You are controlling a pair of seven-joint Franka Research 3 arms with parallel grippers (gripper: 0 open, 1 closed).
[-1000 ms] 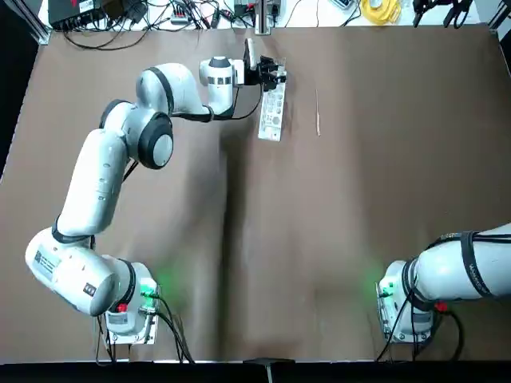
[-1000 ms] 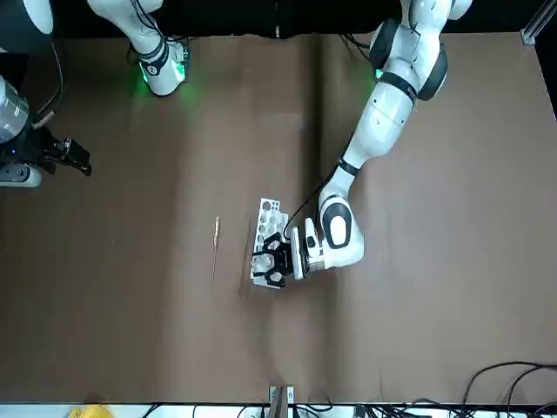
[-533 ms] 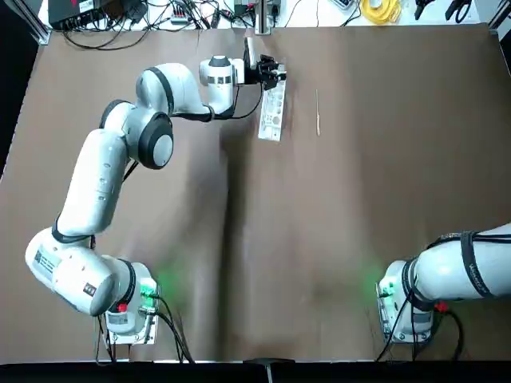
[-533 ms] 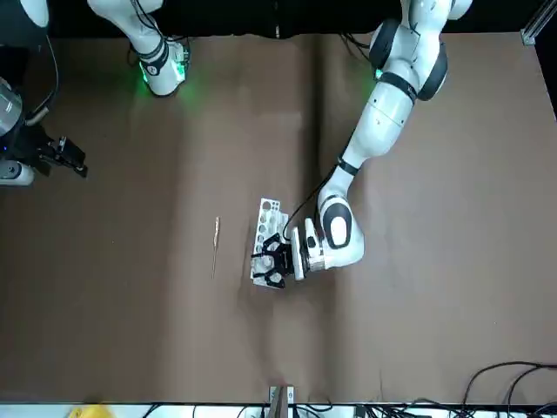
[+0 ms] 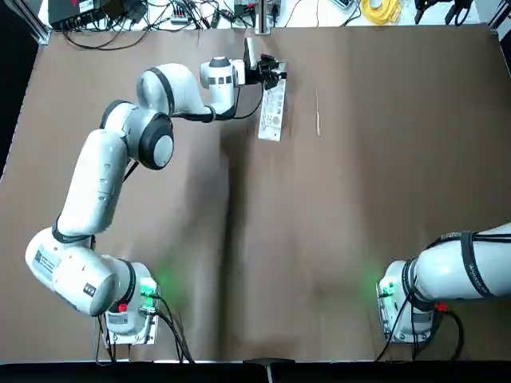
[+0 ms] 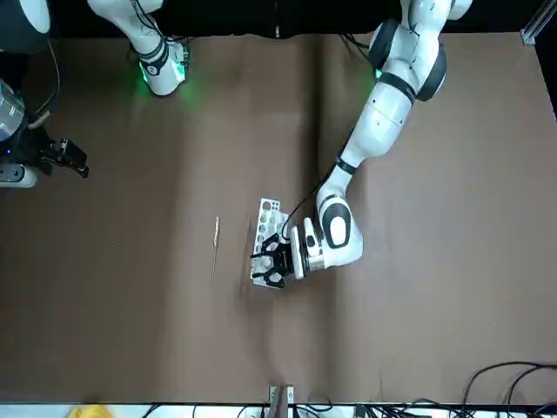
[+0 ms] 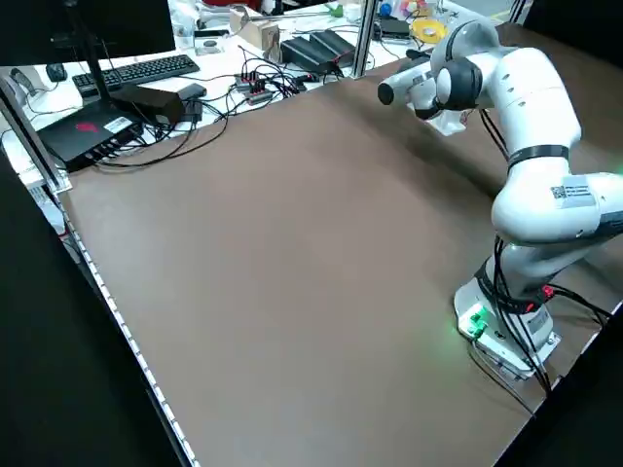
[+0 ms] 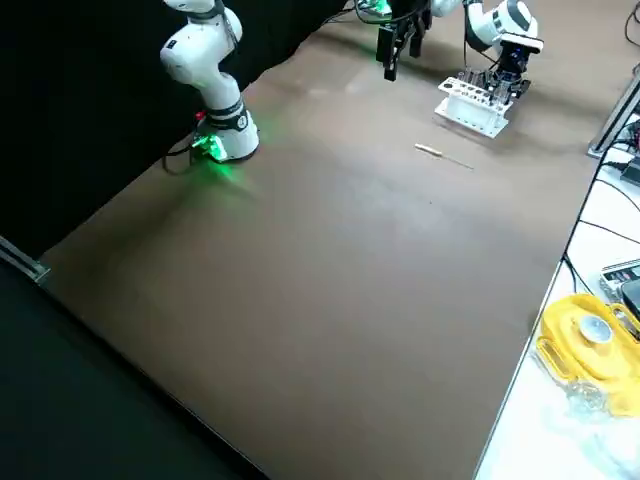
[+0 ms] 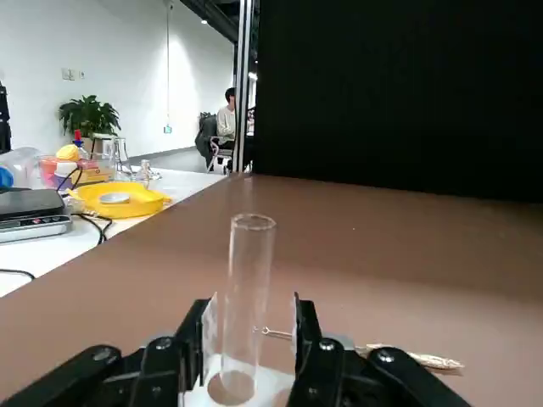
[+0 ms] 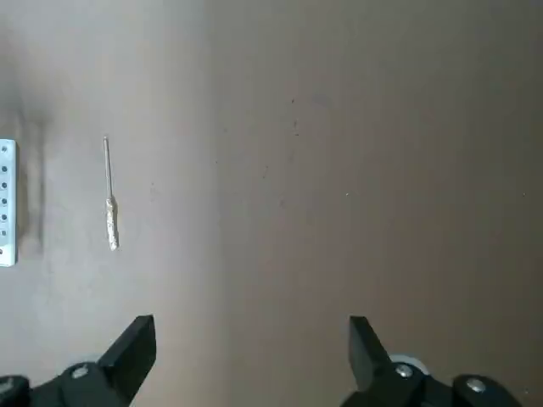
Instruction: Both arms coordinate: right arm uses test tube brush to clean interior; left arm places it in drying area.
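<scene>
The drying area, a white rack, lies near the table's far edge. My left gripper is at the rack's far end. A clear glass test tube stands upright in a rack hole between its fingers. The pads sit a little off the glass on both sides, so this gripper is open. The test tube brush lies flat on the table beside the rack, touched by nothing. My right gripper hangs high above the table, wide open and empty.
Cables and electronics line the far edge, with a yellow object beyond it. A keyboard sits on the side bench. Both arm bases stand at the near edge. A person sits far off in the room.
My left gripper has edged slightly to the right at the rack's end. My right gripper has shifted a little while staying high. Rack and brush have not moved.
</scene>
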